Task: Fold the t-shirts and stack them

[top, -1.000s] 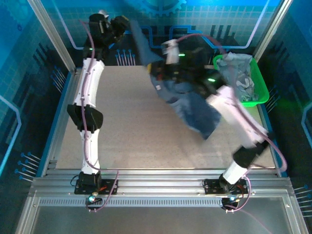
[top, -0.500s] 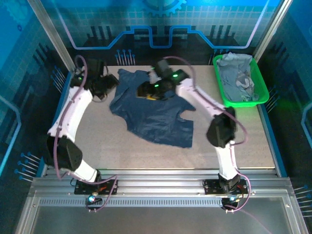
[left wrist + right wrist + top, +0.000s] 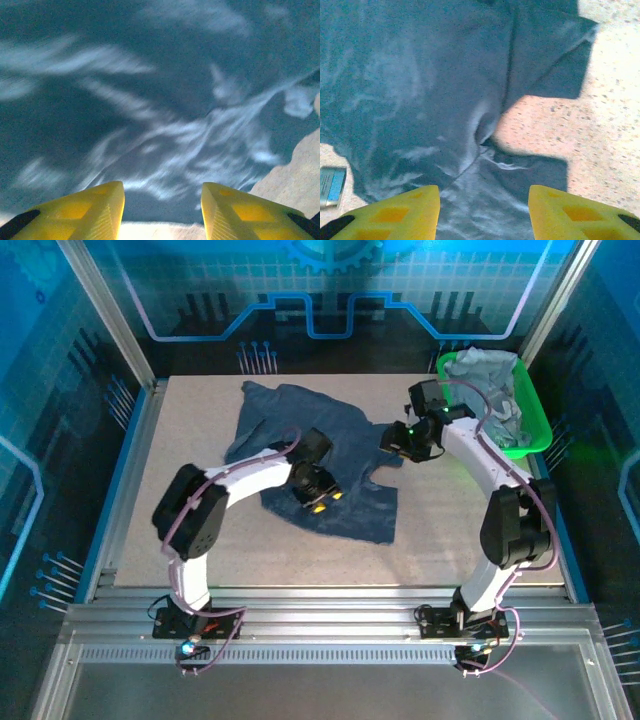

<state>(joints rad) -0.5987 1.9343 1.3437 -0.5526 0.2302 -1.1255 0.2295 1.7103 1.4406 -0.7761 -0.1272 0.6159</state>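
Over the left half of the speckled beige table (image 3: 200, 420), the left claw (image 3: 325, 500) hangs low above the dark slate-blue cloth t-shirt (image 3: 350, 475). In the left wrist view this claw (image 3: 162, 210) has its yellow fingers (image 3: 102, 207) partly apart with nothing between them. The wrinkled shirt (image 3: 150, 100) spreads beneath and ahead of them, and bare table (image 3: 295, 165) shows off to their right. The shirt lies crumpled and unfolded, reaching from the left claw across to the right claw (image 3: 395, 440), which hovers at its right-hand edge. Seen from the right wrist, that claw (image 3: 484, 210) is likewise partly spread and grips nothing. The shirt (image 3: 420, 75) lies under and ahead of it, with a sleeve pointing out to its right over the table (image 3: 600, 100). Just right of this claw stands the bright green plastic tray (image 3: 541, 420), with paler grey-blue t-shirts (image 3: 485, 375) heaped inside.
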